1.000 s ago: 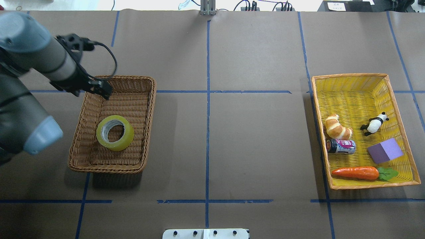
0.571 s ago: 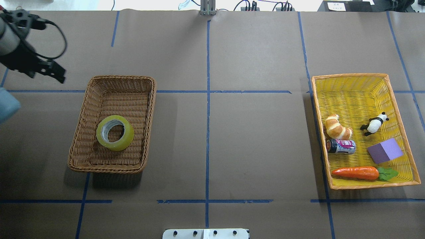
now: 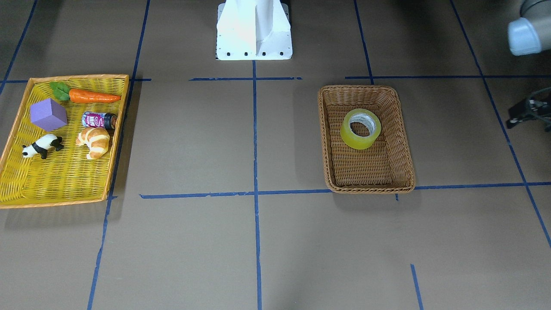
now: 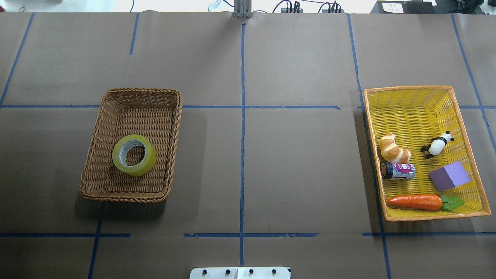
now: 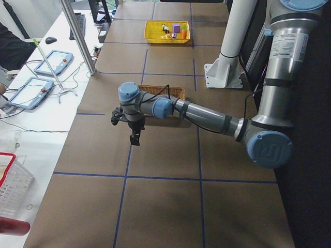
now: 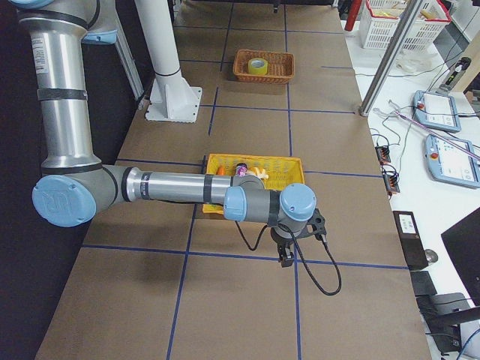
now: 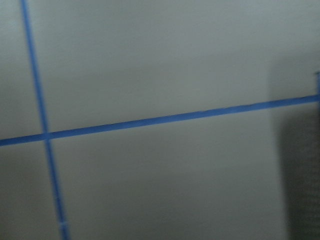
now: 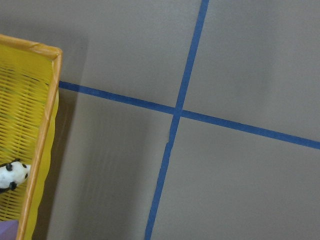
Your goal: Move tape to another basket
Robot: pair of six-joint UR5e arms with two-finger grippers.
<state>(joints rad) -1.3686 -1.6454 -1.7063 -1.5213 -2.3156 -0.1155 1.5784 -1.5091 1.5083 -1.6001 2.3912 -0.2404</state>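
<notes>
The yellow-green tape lies flat inside the brown wicker basket on the table's left half. It also shows in the front view and small in the right side view. No gripper touches it. My left gripper hangs above bare table beyond the basket's left side, out of the overhead view; I cannot tell if it is open. My right gripper hangs above bare table beside the yellow tray; I cannot tell if it is open.
The yellow tray at the right holds a croissant, a panda, a can, a purple block and a carrot. Blue tape lines cross the brown table. The robot's white base stands at the near edge.
My left arm has drawn back from the basket's far left corner, moving left and out of the overhead view. The tape and the basket have not moved.
</notes>
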